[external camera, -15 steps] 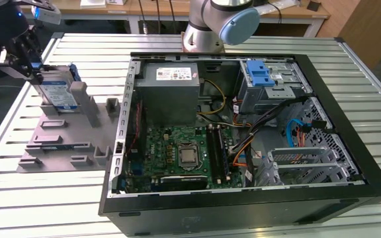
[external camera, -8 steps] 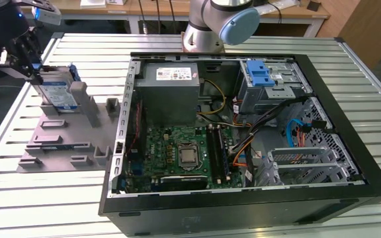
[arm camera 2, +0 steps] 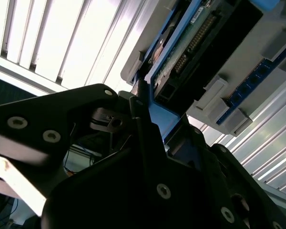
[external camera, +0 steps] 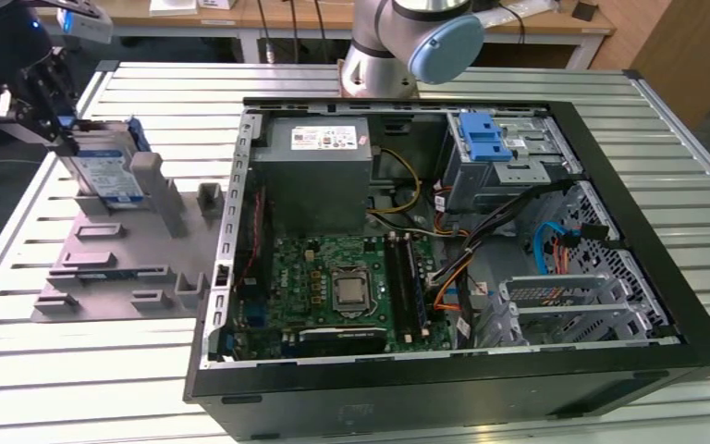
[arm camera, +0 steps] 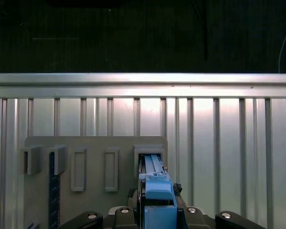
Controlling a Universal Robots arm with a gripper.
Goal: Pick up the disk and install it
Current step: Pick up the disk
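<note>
- The tool [external camera: 56, 129] is at the far corner of the tabletop [external camera: 84, 379], on the exterior view's left, well away from the open case [external camera: 454, 393].
- Its jaws are clamped on the disk [external camera: 108, 174], one on each flat side. They grip the top end, right at the blue frame.
- The disk stands upright on its edge, label side facing the exterior camera. Its lower end sits in a socket of the grey rack [external camera: 121, 273].
- So the disk is directly under the tool and hangs down from between the jaws into the rack.
- In the first wrist view the disk [arm camera: 151, 167] runs straight out from the tool [arm camera: 159, 212] into the socket. The rack [arm camera: 95, 143] lies flat on the slatted tabletop [arm camera: 229, 143].
- In the second wrist view the disk's green circuit board [arm camera 2: 190, 45] is visible. The blue frame is wedged between the black jaws of the tool [arm camera 2: 150, 121].
- Inside the case, the cage [external camera: 503, 153] with the blue latch is at the far corner on the exterior view's right. A grey box [external camera: 318, 185] sits beside it.
- The arm [external camera: 386, 42] has its base behind the case.
</note>
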